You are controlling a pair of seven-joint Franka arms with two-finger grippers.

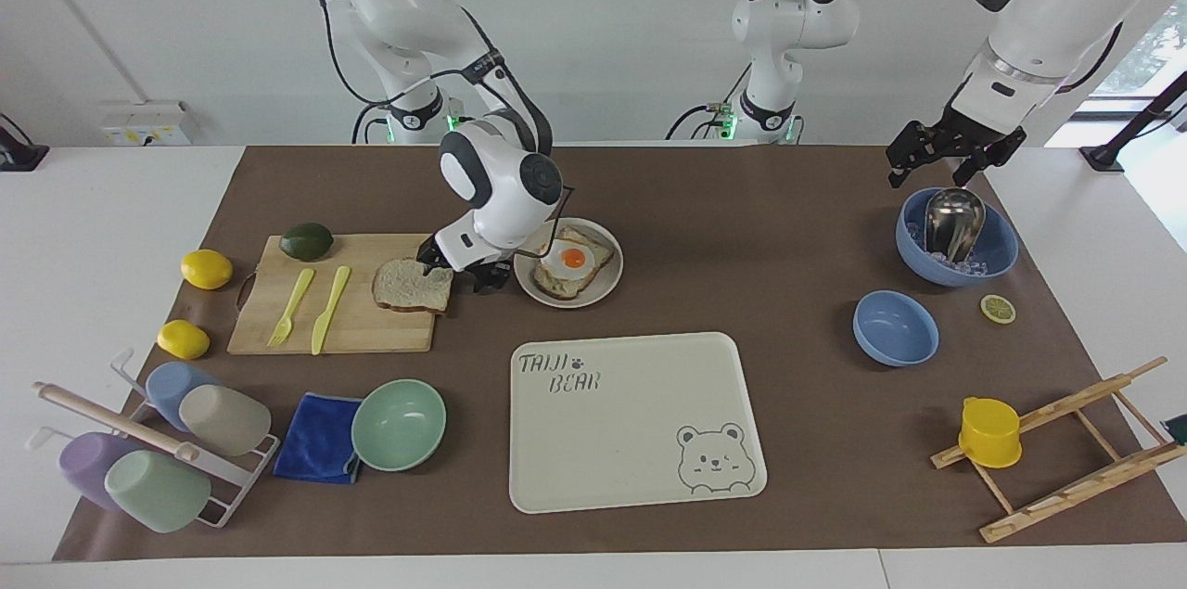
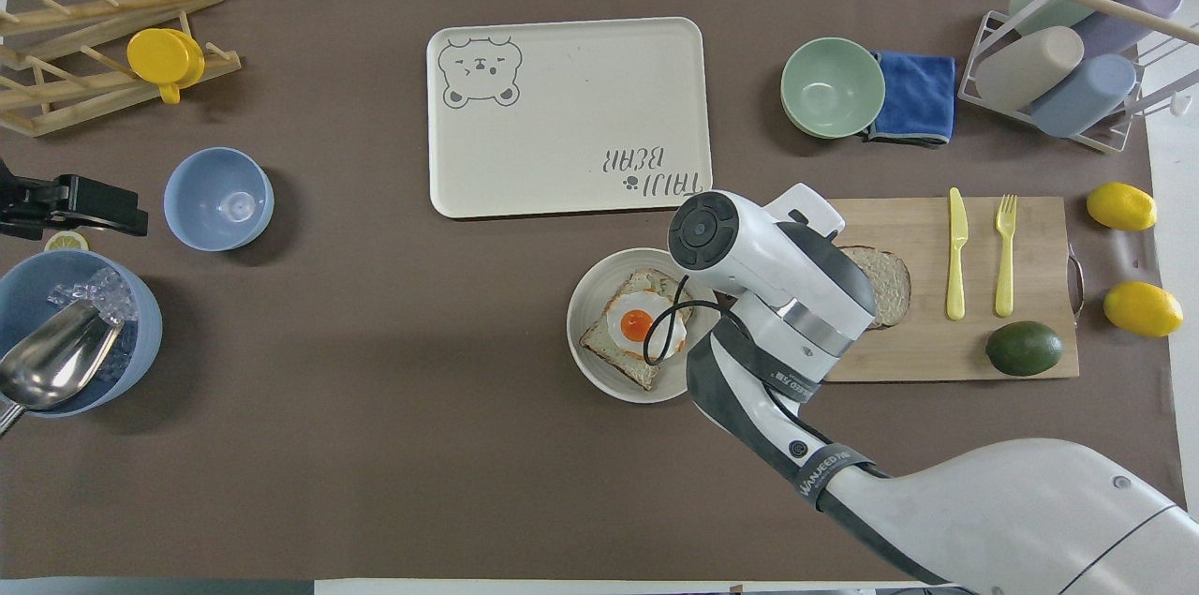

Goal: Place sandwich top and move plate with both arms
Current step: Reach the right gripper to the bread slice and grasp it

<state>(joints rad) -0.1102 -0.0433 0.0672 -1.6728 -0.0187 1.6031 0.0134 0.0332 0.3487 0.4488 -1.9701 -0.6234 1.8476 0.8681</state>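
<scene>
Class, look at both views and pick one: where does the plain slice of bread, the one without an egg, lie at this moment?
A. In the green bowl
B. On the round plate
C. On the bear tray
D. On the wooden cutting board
D: the plain slice of bread lies flat on the wooden cutting board, at its end beside the round plate.

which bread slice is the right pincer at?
The plain sandwich top on the cutting board. The right pincer sits open at its edge toward the plate. The other slice lies on that plate under a fried egg.
</scene>
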